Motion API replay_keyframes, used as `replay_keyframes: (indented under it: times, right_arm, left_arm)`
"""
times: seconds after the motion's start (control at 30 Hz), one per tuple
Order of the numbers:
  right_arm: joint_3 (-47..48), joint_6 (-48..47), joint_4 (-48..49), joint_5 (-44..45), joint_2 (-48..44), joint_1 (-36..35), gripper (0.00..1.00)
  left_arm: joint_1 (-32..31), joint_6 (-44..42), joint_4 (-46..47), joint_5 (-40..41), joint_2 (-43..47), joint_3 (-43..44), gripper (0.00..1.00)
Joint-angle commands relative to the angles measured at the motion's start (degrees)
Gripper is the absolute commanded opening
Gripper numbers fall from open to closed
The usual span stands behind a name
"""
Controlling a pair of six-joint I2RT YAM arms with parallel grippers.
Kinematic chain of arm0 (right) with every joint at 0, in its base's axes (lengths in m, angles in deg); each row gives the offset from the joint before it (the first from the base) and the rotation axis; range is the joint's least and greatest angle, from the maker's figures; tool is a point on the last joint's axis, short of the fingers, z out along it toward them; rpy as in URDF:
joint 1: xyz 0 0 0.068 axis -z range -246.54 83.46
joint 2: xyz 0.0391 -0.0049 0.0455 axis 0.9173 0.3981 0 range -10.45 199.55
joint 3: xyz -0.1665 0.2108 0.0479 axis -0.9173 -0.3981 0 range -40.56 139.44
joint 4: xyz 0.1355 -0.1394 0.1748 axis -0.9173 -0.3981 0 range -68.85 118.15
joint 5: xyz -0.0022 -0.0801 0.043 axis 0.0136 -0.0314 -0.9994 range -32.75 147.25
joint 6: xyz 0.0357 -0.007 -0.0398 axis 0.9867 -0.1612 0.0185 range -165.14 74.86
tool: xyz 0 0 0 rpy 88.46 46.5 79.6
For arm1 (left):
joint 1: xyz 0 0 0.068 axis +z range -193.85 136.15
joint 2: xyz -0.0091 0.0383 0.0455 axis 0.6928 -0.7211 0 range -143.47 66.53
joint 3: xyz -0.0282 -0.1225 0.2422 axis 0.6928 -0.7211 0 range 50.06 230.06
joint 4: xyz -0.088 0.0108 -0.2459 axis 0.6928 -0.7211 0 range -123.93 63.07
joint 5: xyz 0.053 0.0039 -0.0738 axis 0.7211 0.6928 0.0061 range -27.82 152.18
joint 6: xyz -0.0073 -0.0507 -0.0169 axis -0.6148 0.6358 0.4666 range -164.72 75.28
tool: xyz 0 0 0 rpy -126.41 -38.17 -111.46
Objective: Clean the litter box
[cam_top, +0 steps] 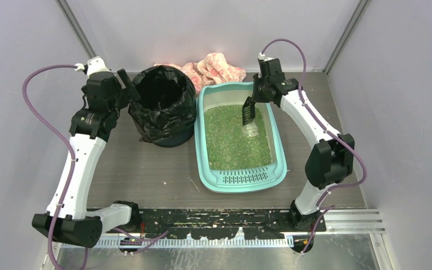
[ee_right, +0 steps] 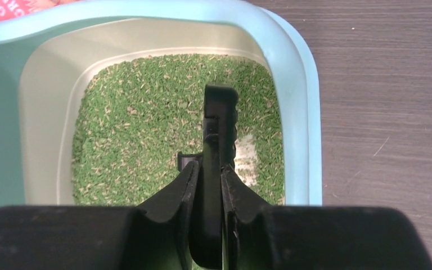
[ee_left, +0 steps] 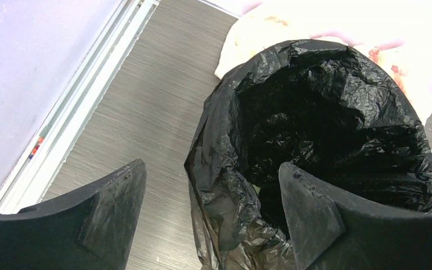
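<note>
The mint-teal litter box [cam_top: 242,181] lies right of centre, its slotted lip toward the arms, with green litter [cam_top: 233,138] inside. My right gripper [cam_top: 257,95] hangs over the box's far end, shut on a black scoop [cam_top: 248,112] whose blade points down at the litter. In the right wrist view the scoop [ee_right: 220,112] sits edge-on between the shut fingers of my right gripper [ee_right: 209,167], above a pale bare patch [ee_right: 246,157] near the box's wall [ee_right: 292,84]. My left gripper [cam_top: 128,90] is open at the rim of the bin; in its wrist view the left gripper [ee_left: 212,165] straddles the bag's edge.
A round bin lined with a black bag [cam_top: 163,107] stands just left of the litter box; the bag [ee_left: 326,107] looks dark inside. A pink patterned cloth [cam_top: 216,67] lies against the back wall. Side walls close in the table. The black base rail [cam_top: 214,219] runs along the near edge.
</note>
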State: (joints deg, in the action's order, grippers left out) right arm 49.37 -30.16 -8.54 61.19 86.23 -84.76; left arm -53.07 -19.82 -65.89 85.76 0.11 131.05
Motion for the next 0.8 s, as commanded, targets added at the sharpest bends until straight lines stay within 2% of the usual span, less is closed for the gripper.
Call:
replay_keyframes:
  times: [0.0, 0.23, 0.37, 0.53, 0.77]
  right_arm:
    - [4.9, -1.9, 2.1, 2.7, 3.5, 0.0, 0.01]
    - [6.0, -2.5, 1.7, 2.1, 5.2, 0.0, 0.01]
    - [5.5, -0.5, 1.9, -3.9, 6.2, 0.1, 0.01]
    - [1.5, 5.7, 7.2, -15.5, 6.0, 0.1, 0.01]
    - [-3.2, 9.5, 11.9, -24.3, 7.5, 0.0, 0.01]
  left_arm:
    - [0.1, -1.3, 3.6, -1.2, 0.9, 2.0, 0.87]
    - [0.0, -1.9, 3.4, -1.3, 1.2, 1.9, 0.87]
    - [-0.1, -1.7, 4.0, -2.1, 0.7, 1.7, 0.87]
    - [-0.5, -1.8, 4.3, -2.5, 0.2, 1.7, 0.87]
    - [-1.1, -2.2, 4.6, -2.7, -0.6, 2.1, 0.87]
